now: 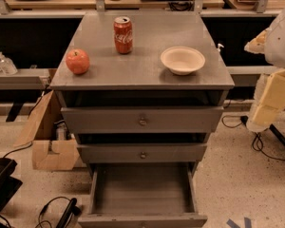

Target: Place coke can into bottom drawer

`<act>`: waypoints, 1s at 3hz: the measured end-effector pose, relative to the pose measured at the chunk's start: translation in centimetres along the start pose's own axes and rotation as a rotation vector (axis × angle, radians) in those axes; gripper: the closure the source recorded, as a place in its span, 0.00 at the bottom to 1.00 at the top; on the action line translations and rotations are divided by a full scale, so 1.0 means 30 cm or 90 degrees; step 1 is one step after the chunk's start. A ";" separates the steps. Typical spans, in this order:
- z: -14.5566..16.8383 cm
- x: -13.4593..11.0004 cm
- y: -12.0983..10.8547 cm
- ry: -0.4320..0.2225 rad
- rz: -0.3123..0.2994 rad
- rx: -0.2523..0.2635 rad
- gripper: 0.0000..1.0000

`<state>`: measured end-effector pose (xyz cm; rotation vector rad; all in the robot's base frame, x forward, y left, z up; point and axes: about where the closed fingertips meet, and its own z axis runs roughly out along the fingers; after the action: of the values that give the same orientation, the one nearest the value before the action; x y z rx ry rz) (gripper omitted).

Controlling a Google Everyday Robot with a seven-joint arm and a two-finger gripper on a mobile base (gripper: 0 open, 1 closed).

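Note:
The coke can (123, 34), red with white script and a silver top, stands upright on the grey cabinet top (142, 75), toward the back left of centre. The bottom drawer (142, 189) is pulled out wide open, and its flat grey floor shows nothing in it. The two drawers above it are slightly ajar. My gripper is in view; its yellowish open fingers and white wrist show at the right edge, beside the cabinet and well away from the can.
A red apple (78, 61) sits at the front left of the cabinet top. A white bowl (183, 60) sits at the right. A cardboard box (50, 137) stands on the floor to the left. Cables (256, 144) lie on the floor to the right.

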<state>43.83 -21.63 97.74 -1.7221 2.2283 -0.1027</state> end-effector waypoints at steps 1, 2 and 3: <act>0.000 0.000 0.000 0.000 0.000 0.000 0.00; 0.046 -0.032 -0.064 -0.044 0.005 0.011 0.00; 0.165 -0.112 -0.294 -0.191 0.050 0.044 0.00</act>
<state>54.23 -20.13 95.96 -1.5004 2.0432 0.0900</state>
